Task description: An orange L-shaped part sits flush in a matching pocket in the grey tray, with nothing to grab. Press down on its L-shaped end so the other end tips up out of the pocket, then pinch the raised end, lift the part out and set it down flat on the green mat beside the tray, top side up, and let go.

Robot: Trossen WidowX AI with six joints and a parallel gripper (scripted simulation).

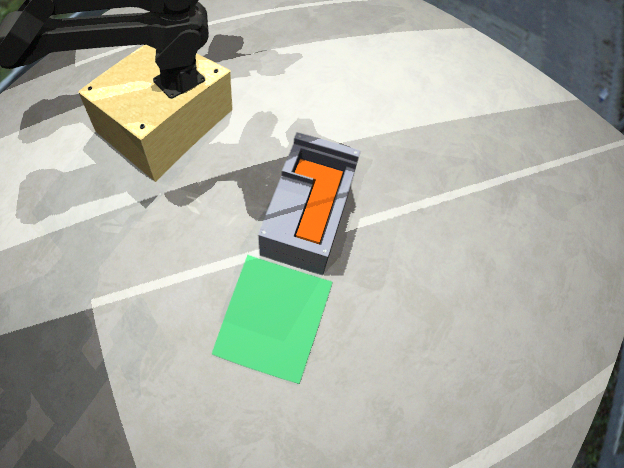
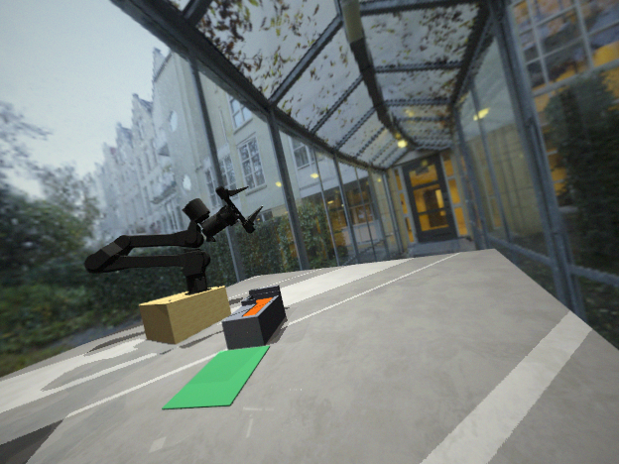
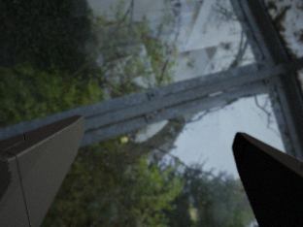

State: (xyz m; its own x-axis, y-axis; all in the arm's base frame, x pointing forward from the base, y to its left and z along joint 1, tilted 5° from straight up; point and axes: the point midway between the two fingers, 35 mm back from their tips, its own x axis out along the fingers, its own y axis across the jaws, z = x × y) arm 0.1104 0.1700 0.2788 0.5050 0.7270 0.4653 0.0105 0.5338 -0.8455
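Gripper [image 2: 255, 196] [image 3: 159, 131], wide open and empty, points upward, well above the orange part [image 1: 322, 206] [image 2: 254, 308], whose long axis runs near to far.

black jointed arm [image 1: 110, 30] [image 2: 165, 249], tapered dark fingers [image 2: 253, 218]

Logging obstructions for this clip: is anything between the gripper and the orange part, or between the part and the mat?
Nothing visible blocks the gripper; only the grey tray's own near end lies toward the mat.

The pale grey floor [image 1: 453, 282] [image 2: 400, 359] carries a wooden block [image 1: 120, 105] [image 2: 194, 314], tray [image 1: 282, 211] [image 2: 243, 333] and green mat [image 1: 274, 317] [image 2: 219, 377]
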